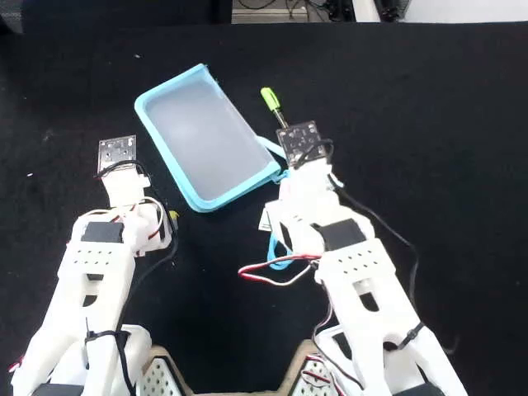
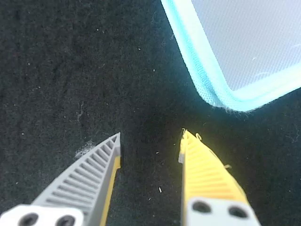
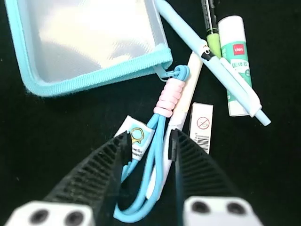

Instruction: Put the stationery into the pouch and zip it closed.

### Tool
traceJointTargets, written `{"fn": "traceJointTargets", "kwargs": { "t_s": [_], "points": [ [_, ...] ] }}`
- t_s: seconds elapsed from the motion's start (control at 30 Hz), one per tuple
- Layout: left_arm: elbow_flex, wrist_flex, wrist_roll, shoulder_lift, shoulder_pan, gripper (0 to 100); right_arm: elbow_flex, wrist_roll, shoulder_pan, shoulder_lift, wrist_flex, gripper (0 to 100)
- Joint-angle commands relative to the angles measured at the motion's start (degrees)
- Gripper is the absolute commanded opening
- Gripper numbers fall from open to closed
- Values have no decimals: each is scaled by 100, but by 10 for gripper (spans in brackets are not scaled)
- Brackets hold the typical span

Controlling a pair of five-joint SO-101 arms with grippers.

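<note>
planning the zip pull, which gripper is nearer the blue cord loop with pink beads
Right. The right gripper is open directly over the blue cord loop; the left gripper is beside the turquoise-edged pouch.

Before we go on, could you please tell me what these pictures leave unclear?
Glue stick and blue pen: high view, the right arm covers all but the green pen and part of the blue one.
Pouch zip, open or shut: cut off by the right wrist view's edge.
Strap: touching the right gripper or not, unclear.
</note>
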Motion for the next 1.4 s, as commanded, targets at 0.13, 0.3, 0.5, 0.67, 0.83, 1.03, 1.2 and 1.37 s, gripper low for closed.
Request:
{"fn": "traceJointTargets", "kwargs": {
  "t_s": [0.13,0.3,0.5,0.67,0.83,1.03,1.2,1.37],
  "points": [
    [-13,-88,-9,-70,13,203,-198,114,-62,356,-18,142],
    [-13,-88,-9,-70,13,203,-1121,193,-44,1534,712,142],
    [-13,-88,-9,-62,4,203,-1516,220,-62,2369,800,142],
    [-13,-88,-9,-62,4,203,-1701,229,-70,2774,826,141],
    [-13,-70,-9,-70,4,203,-1991,237,-53,3301,844,142],
    [-13,-62,-9,-70,4,203,-2211,712,-44,3802,853,141],
    [-13,-79,-9,-70,4,203,-2193,1380,79,3723,1020,5],
    [-13,-62,-9,-70,4,203,-2141,1442,88,2642,1538,10]
  ]
}}
